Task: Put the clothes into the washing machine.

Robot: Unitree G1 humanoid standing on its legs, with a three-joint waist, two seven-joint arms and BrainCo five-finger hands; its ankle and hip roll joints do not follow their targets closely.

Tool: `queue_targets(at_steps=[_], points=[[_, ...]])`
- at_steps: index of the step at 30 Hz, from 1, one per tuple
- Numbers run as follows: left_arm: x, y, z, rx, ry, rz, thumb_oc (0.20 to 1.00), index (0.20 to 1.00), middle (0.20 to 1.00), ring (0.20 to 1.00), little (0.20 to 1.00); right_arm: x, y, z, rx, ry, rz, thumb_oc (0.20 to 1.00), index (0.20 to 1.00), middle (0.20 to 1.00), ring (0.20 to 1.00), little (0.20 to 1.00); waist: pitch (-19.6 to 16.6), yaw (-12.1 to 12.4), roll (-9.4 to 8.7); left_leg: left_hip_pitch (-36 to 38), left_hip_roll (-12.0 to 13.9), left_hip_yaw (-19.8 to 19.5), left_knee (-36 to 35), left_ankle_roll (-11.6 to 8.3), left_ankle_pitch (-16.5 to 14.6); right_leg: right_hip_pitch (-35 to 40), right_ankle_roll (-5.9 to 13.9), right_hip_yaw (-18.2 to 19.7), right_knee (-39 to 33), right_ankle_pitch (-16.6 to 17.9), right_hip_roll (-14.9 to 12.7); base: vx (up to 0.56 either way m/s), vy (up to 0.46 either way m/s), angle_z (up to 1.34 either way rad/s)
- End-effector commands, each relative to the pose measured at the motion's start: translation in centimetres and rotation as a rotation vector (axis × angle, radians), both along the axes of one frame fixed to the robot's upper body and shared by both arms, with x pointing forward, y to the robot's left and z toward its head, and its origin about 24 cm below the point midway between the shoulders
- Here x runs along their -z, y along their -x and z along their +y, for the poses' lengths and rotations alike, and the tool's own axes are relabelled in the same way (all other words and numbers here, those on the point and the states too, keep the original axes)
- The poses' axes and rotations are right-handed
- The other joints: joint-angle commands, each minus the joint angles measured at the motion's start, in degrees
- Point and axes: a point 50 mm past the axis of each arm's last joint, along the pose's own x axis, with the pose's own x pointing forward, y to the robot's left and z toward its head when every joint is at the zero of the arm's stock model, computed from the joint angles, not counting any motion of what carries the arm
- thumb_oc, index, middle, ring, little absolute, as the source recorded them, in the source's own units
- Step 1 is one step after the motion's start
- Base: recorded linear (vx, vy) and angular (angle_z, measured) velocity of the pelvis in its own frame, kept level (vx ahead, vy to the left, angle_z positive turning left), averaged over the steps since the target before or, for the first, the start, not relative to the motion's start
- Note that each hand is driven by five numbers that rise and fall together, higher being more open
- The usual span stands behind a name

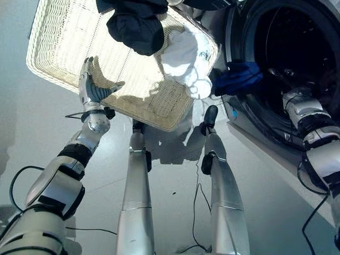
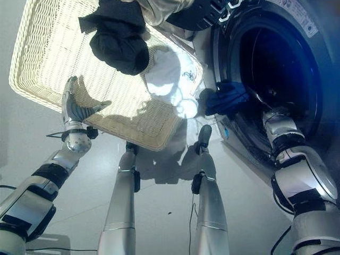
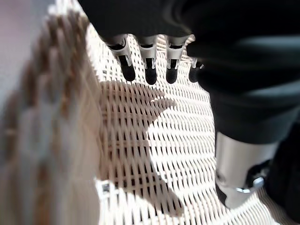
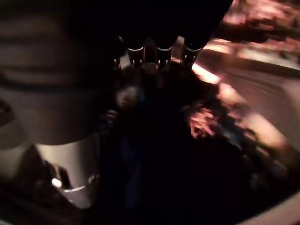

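A white wicker basket (image 1: pixel 48 74) sits on the floor beside the washing machine (image 1: pixel 255 135). A black garment (image 1: pixel 135 26) and a white garment (image 1: pixel 186 53) lie at the basket's far end. A blue garment (image 1: pixel 239 77) hangs over the rim of the drum opening. My left hand (image 1: pixel 91 87) hovers open over the bare basket weave, fingers (image 3: pixel 147 70) straight and holding nothing. My right arm reaches into the dark drum (image 2: pixel 276 58); the right hand (image 4: pixel 154 51) shows there with fingers extended over dark shapes I cannot make out.
Grey floor (image 1: pixel 265 212) stretches in front of the machine and the basket. The near half of the basket holds no clothes.
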Motion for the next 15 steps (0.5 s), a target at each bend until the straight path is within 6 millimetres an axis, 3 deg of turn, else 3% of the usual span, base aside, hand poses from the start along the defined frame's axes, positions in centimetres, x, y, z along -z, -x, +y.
queue_targets(at_steps=[1, 8, 15], points=[[-1.4, -0.1, -0.2, 0.005, 0.027, -0.065, 1.0, 1.0, 1.0, 1.0, 1.0, -4.6, 2.2, -2.8, 0.134, 0.218, -0.02, 1.0, 1.0, 1.0, 1.0, 1.0, -1.4, 2.4, -0.54, 4.4, -3.6, -0.4, -5.4, 6.37, 1.1, -0.3, 3.57, -2.3, 6.2, -2.3, 0.8, 0.0, 0.0, 0.0], [-1.4, -0.2, -1.2, 0.011, 0.038, -0.088, 1.0, 1.0, 1.0, 1.0, 1.0, -2.4, 1.1, -0.6, 0.064, 0.362, 0.021, 1.0, 1.0, 1.0, 1.0, 1.0, -1.4, 1.9, 0.28, 4.2, -3.8, 0.4, -6.3, 6.29, 1.3, -1.1, 3.58, -2.0, 6.1, -2.5, 0.7, 0.0, 0.004, 0.01], [-1.5, -0.5, -2.4, 0.018, 0.052, -0.115, 1.0, 1.0, 1.0, 1.0, 1.0, -0.4, -0.1, 3.0, -0.057, 0.5, 0.024, 1.0, 1.0, 1.0, 1.0, 1.0, -1.4, 1.2, 0.92, 3.5, -3.8, 1.0, -6.7, 5.92, 1.5, -2.5, 3.71, -1.3, 6.4, -2.7, 0.5, 0.0, 0.005, 0.01]])
